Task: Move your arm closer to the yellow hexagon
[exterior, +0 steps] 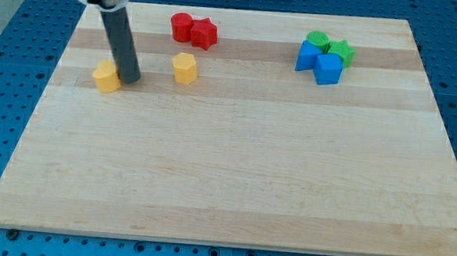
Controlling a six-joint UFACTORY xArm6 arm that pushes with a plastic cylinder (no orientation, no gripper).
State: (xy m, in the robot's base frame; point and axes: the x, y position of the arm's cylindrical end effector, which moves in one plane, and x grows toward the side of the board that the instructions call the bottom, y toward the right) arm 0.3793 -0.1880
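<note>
My tip (pixel 130 81) rests on the desk (pixel 233 170), touching a yellow block (pixel 106 77) at its nine o'clock. The yellow hexagon (pixel 185 68) sits near, at the tip's two o'clock. There is no pincer, only the rod.

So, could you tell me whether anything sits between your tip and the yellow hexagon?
Nothing visible does. My tip stands right beside another yellow block on its left, and the yellow hexagon lies to the view's right and slightly up, with only bare board between. The red blocks sit farther up, off that line.
</note>
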